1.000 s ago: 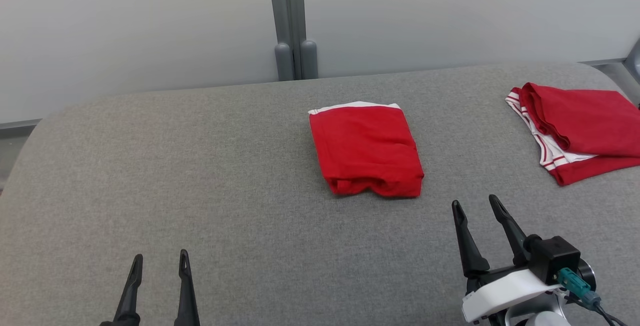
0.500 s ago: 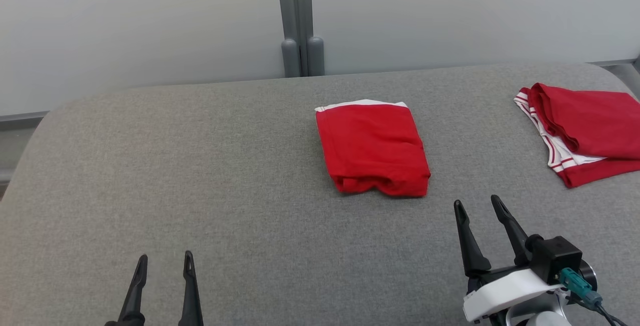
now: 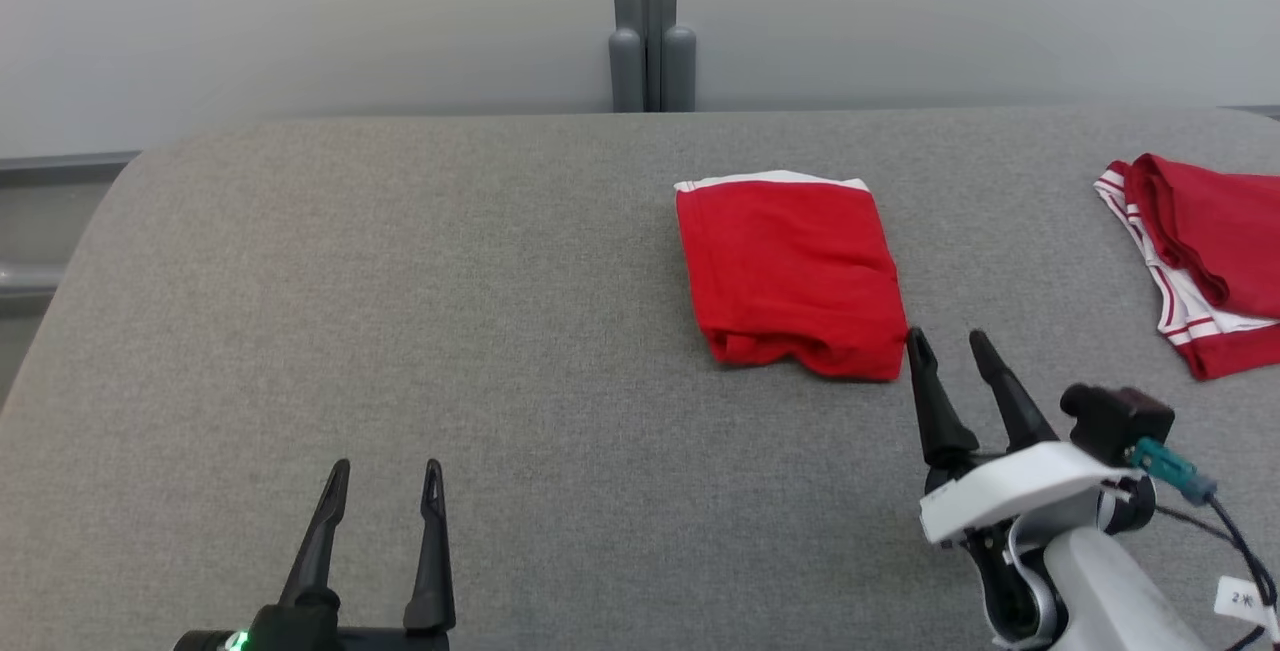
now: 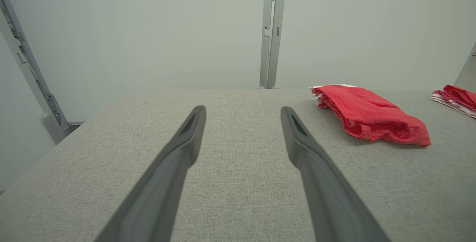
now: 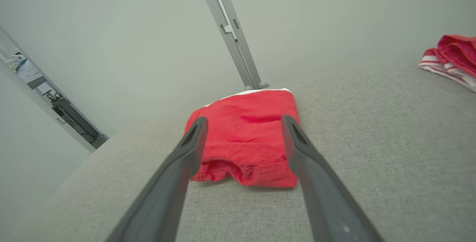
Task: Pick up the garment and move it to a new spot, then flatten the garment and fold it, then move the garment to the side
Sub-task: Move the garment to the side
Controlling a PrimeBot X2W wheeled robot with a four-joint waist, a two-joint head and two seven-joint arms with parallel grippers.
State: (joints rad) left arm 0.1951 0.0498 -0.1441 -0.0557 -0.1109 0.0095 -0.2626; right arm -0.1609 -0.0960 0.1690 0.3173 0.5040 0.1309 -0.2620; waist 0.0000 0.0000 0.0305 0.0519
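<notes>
A red garment (image 3: 790, 266) with a white band at its far edge lies folded on the grey padded table (image 3: 400, 281), right of centre. My right gripper (image 3: 945, 339) is open, its fingertips just beside the garment's near right corner. In the right wrist view the garment (image 5: 247, 141) lies straight ahead between the open fingers (image 5: 243, 121), nothing gripped. My left gripper (image 3: 386, 471) stands open over bare table at the near left. From the left wrist, the open gripper (image 4: 242, 112) points at the wall, with the garment (image 4: 368, 115) off to the right.
Another red garment with red-and-white striped trim (image 3: 1200, 241) lies at the table's right edge, also seen as a red pile (image 5: 453, 56) in the right wrist view. A grey post (image 3: 650, 31) stands behind the table against the pale wall. The table's left half is bare fabric.
The head camera has shifted, so the whole scene slid right. My right gripper has advanced to the garment's near right corner. Both grippers stay open.
</notes>
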